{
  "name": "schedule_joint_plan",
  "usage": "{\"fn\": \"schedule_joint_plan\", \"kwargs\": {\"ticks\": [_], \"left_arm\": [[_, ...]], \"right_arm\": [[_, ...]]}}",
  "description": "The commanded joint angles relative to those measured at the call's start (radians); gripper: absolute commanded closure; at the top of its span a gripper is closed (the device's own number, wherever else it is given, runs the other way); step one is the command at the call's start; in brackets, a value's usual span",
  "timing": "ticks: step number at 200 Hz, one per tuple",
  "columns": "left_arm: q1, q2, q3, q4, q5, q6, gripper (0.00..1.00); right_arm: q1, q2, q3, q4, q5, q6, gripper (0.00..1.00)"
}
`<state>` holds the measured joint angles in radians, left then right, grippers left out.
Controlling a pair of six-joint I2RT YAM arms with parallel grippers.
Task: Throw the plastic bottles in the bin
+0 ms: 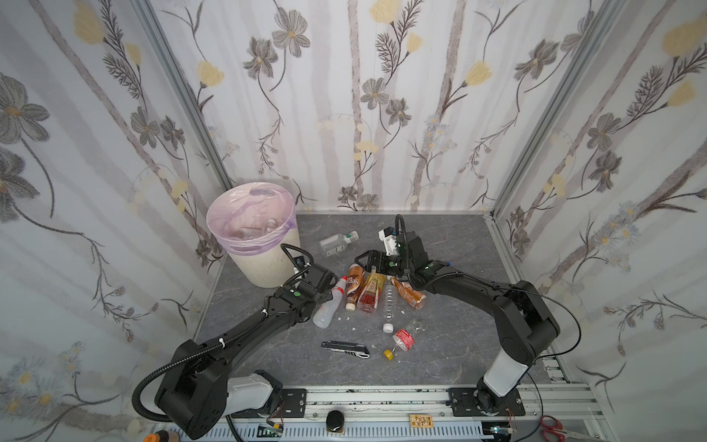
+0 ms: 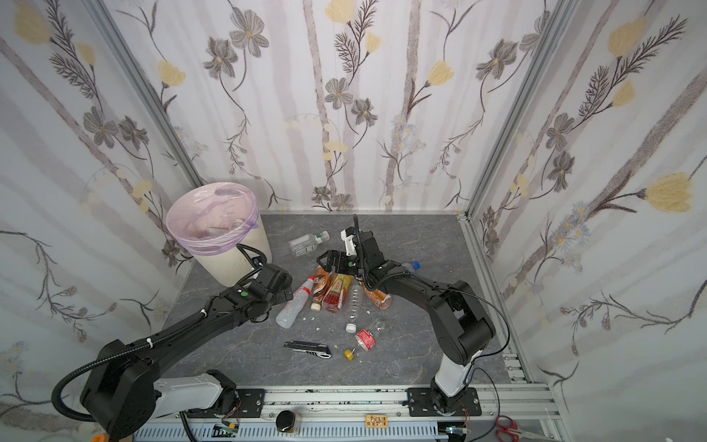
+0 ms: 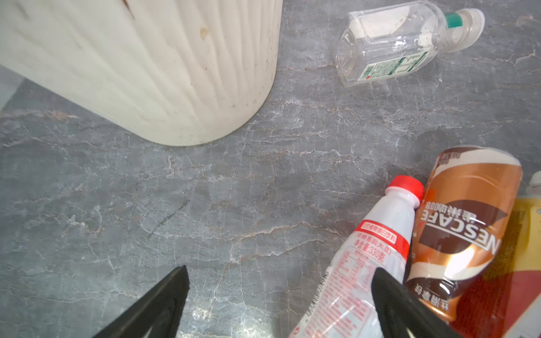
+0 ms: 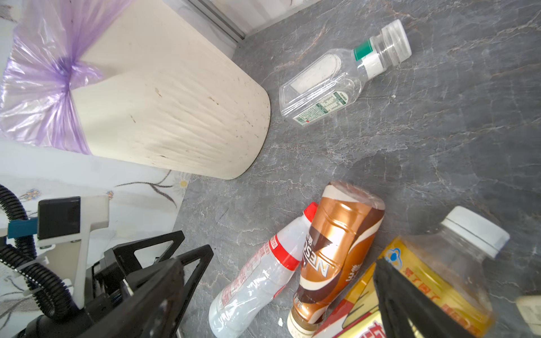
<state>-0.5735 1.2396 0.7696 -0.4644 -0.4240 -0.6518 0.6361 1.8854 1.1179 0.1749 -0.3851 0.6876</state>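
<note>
left arm (image 1: 237, 336): black, closest to the overhead lens, reaching from the front rail toward the bin; its base is in view.
right arm (image 1: 509, 306): black, bent from the front right over the bottle heap.
bin (image 1: 264, 264): cream, ribbed, upright at the back left of the grey floor (image 1: 459, 344), lined with a lilac bag (image 1: 229, 233); pale bottle shapes show inside, too hazy to count.
left gripper (image 3: 279, 273): fingers spread wide, holding nothing, low and near the bin's foot; one finger overlaps the white bottle, contact cannot be told.
right gripper (image 4: 278, 267): fingers spread wide, nothing between them, over the heap's far end; one blurred finger crosses the yellow-labelled bottle.
heap, mid floor, lying side by side: white bottle (image 1: 329, 302) with red cap, brown coffee bottle (image 1: 354, 287), yellow-labelled bottle (image 1: 371, 292), clear ribbed bottle (image 1: 389, 302), amber bottle (image 1: 409, 294) partly under the right arm.
green-banded bottle (image 1: 338, 243): clear, lying alone near the back wall.
red-labelled bottle (image 1: 405, 338): clear, crushed, nearer the front.
blue cap (image 2: 415, 265): peeks from behind the right arm; its bottle is hidden.
utility knife (image 1: 346, 349): dark, flat on the floor at the front.
loose cap: yellow cap (image 1: 389, 354).
</note>
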Motion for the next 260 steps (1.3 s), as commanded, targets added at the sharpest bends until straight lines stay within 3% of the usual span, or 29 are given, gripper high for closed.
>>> {"fn": "schedule_joint_plan", "kwargs": {"ticks": [1, 29, 74, 129, 177, 260], "left_arm": [[0.009, -0.061, -0.063, 0.075, 0.115, -0.039, 0.00], [0.034, -0.206, -0.164, 0.165, 0.230, -0.091, 0.00], [0.211, -0.447, -0.318, 0.260, 0.501, -0.162, 0.00], [0.354, -0.523, -0.360, 0.263, 0.722, -0.200, 0.00], [0.489, -0.542, -0.377, 0.263, 0.805, -0.207, 0.00], [0.504, -0.517, -0.374, 0.282, 0.836, -0.179, 0.00]], "right_arm": [[0.042, -0.012, -0.012, -0.010, 0.050, -0.011, 0.00], [0.115, -0.005, -0.017, -0.034, 0.111, -0.004, 0.00], [0.223, 0.029, 0.018, -0.085, 0.211, 0.002, 0.04], [0.313, 0.129, 0.121, -0.179, 0.290, 0.001, 0.16], [0.359, 0.203, 0.169, -0.246, 0.362, 0.019, 0.25], [0.385, 0.325, 0.259, -0.333, 0.398, 0.021, 0.31]]}}
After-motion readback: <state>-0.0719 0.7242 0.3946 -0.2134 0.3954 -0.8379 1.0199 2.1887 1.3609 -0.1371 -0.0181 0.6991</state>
